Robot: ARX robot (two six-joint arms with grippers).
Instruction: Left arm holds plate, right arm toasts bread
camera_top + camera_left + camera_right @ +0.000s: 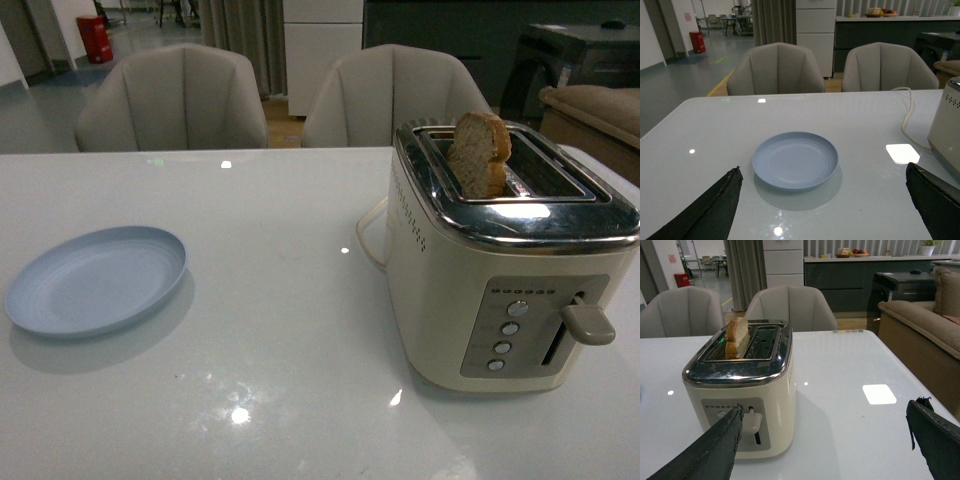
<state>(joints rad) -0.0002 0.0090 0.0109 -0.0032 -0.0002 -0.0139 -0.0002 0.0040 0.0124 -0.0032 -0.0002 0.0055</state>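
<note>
Nearest in the left wrist view, the left gripper hangs well above the white table, its two black fingertips spread wide apart with nothing between them. Just beyond them the pale blue plate lies flat on the table, empty, untouched by either finger. In the front view the same plate sits toward the table's left side, well apart from the toaster.

The right gripper is likewise spread open and empty, one black fingertip crossing in front of the toaster's control panel; whether it touches the panel cannot be told. The cream toaster with its chrome top stands on the right side of the table, its lever sticking out of the front panel beside a column of round buttons. The bread stands upright in the slot nearer the plate, its upper half rising above the chrome rim; the other slot holds nothing. A pale cord runs from the toaster across the tabletop.

Beyond the table's far edge stand two grey upholstered chairs, and further back a red object on the floor.
</note>
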